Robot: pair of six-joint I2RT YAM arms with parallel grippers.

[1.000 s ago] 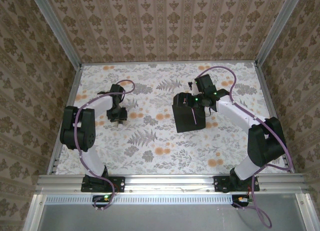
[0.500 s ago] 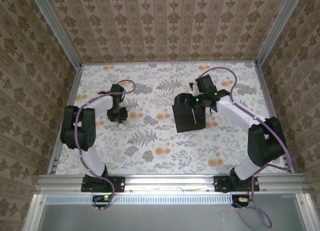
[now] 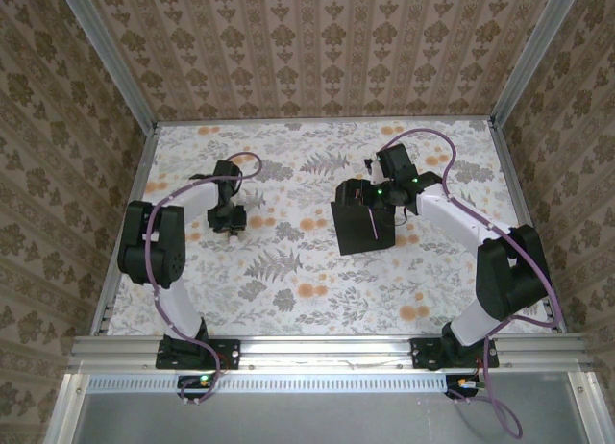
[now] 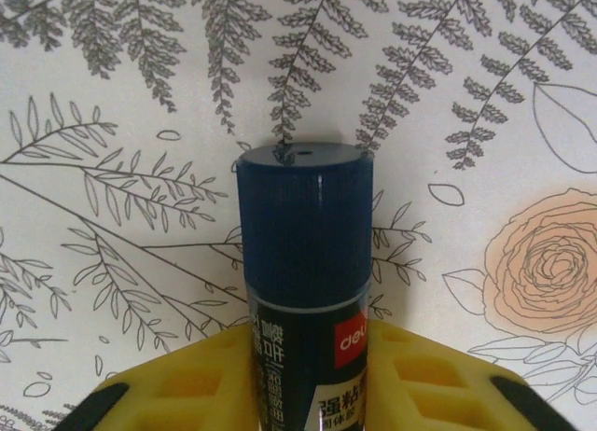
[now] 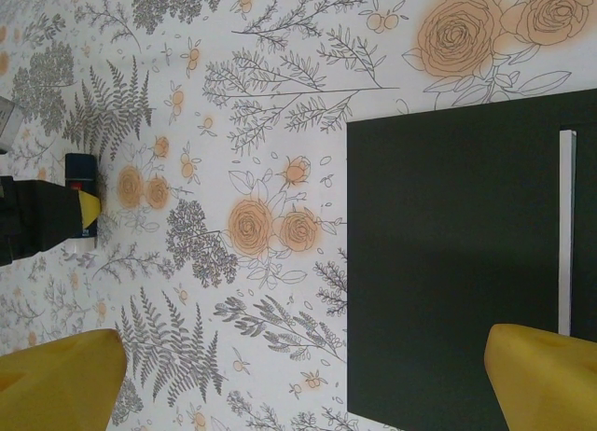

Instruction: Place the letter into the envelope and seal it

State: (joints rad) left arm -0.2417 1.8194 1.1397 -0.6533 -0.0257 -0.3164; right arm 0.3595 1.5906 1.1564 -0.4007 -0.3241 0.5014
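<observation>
1. We see the envelope (image 3: 363,228) lying flat on the floral table (image 3: 288,271), right of the middle. It is black and sits at a slight angle to the table's edges.
2. A thin white strip (image 5: 565,235) runs along the envelope near one edge. We cannot tell whether it is the letter's edge or part of the envelope itself.
3. The right pincer (image 3: 357,194) hangs over the envelope's far end. In its wrist view the two yellow fingertips (image 5: 56,380) stand wide apart and hold nothing, one over bare table and the other over the black paper.
4. The left pincer (image 3: 229,223) is well apart from the envelope, over the table's left half, pointing down at the table.
5. It grips a glue stick (image 4: 306,263). The yellow pads (image 4: 187,384) press on both sides of the dark tube, and the dark blue cap sticks out past them sideways.
6. In the right wrist view we also pick out that blue cap at the far left, beside the left pincer's dark body.
</observation>
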